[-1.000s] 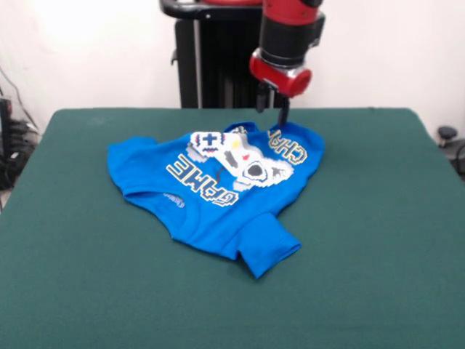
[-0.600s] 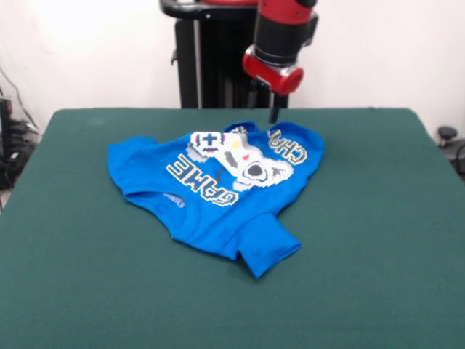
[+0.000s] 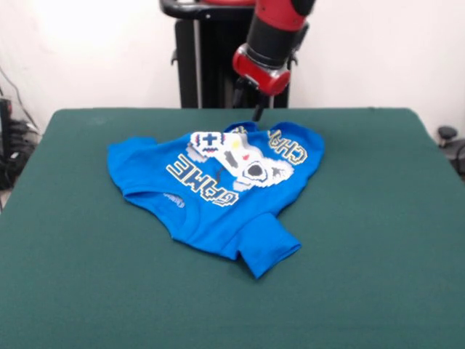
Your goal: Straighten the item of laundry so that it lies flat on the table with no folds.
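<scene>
- The blue T-shirt (image 3: 218,185) lies near the green table's (image 3: 378,240) middle, print up, its far part bunched and one sleeve folded.
- The gripper (image 3: 249,105) hangs above the far hem, holding nothing, perhaps lining up a grasp; its jaws are spread wide.

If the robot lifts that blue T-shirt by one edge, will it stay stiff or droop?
Probably droop: the T-shirt already lies rumpled, its print folded over. It looks thin, so likely light. On the felt-like table it may drag rather than slide.

Red and black arm (image 3: 272,36), red wrist collar, thin dark claw (image 3: 248,103).
</scene>
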